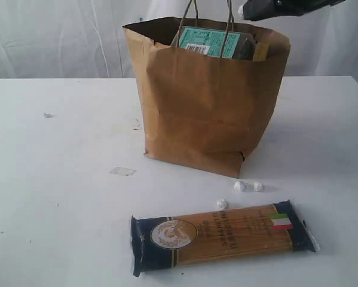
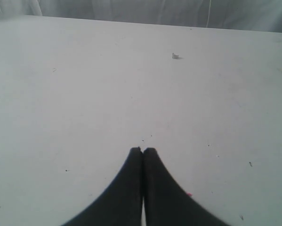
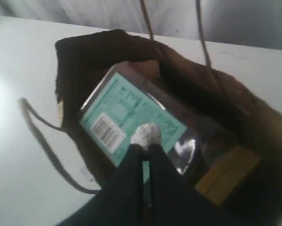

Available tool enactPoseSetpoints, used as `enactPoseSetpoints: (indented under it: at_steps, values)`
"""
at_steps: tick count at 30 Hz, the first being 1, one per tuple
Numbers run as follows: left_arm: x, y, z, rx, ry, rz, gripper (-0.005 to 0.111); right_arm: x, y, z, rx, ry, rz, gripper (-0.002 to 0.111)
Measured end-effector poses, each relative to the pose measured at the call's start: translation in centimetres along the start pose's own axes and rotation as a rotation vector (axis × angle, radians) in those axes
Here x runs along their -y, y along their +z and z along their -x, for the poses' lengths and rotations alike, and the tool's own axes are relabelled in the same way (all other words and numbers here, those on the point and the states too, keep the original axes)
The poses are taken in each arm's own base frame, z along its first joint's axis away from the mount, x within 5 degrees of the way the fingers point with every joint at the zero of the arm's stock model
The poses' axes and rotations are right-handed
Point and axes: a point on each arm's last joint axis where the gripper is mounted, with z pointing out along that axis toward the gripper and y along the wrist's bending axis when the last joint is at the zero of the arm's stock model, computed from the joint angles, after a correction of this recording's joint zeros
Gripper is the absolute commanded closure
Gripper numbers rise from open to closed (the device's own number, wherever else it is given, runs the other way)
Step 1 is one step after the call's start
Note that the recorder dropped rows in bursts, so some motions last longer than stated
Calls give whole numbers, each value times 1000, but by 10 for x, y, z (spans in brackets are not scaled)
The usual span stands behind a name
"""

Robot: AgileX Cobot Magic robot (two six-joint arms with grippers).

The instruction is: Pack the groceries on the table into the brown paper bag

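**Near the front edge: one pack lay crosswise, right arm likely closer**

On the left, the left pincer (image 2: pixel 142 150) hung well above bare table (image 2: pixel 60 94), its tips pressed together on nothing. The outside camera did not catch it, so how far it stood from the pack could not be told. At mid-table stood the bag (image 1: pixel 202 113), upright and open, with a teal-labelled box (image 1: pixel 211 43) showing at its mouth. Nearer than the bag and a little right of middle lay the pack (image 1: pixel 223 236), flat and apart from the bag. Its long axis ran left to right, navy end at the left, the right end slightly farther away. Three pellets (image 1: pixel 240 186) sat between pack and bag. Up at the far right, the right pincer (image 1: pixel 245 11) hovered over the bag's mouth, tips closed on what looked like a white pellet (image 3: pixel 146 134). From there the pack lay down and toward the near side. The right arm was probably the closer one, and a grasp across the pack's short width would suit.
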Motion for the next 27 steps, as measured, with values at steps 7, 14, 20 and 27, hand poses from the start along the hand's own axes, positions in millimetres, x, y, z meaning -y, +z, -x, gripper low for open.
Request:
enactPoseSetpoints:
  at_steps: [7, 14, 20, 27]
  values:
    - [0, 0, 0, 0, 0, 0, 107, 13, -2, -8, -102, -152, -135, 108]
    - [0, 0, 0, 0, 0, 0, 107, 22, 13, -5, -60, -159, -168, 89]
    - [0, 0, 0, 0, 0, 0, 107, 26, 20, -8, -83, -163, -176, 68]
    - [0, 0, 0, 0, 0, 0, 107, 25, 20, -12, -134, -159, -161, 69]
